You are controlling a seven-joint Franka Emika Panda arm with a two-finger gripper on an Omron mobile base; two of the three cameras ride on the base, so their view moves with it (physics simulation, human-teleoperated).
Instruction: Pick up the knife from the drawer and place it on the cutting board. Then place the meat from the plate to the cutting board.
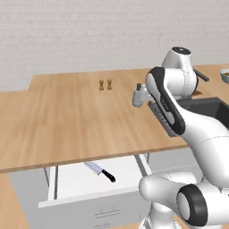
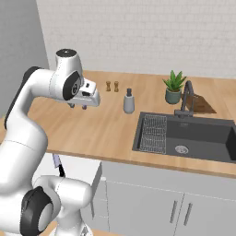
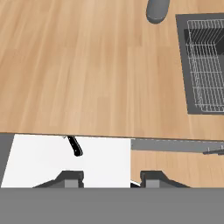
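In the open drawer (image 1: 89, 190), knife (image 1: 100, 171) well below parted, empty jaws.

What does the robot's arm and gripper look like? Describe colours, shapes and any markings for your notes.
The arm is glossy white, built of thick rounded segments with dark grey to black bands and discs at the joints. One round joint cap on top is dark. The gripper has a boxy white body and two small dark fingers. No cables show.
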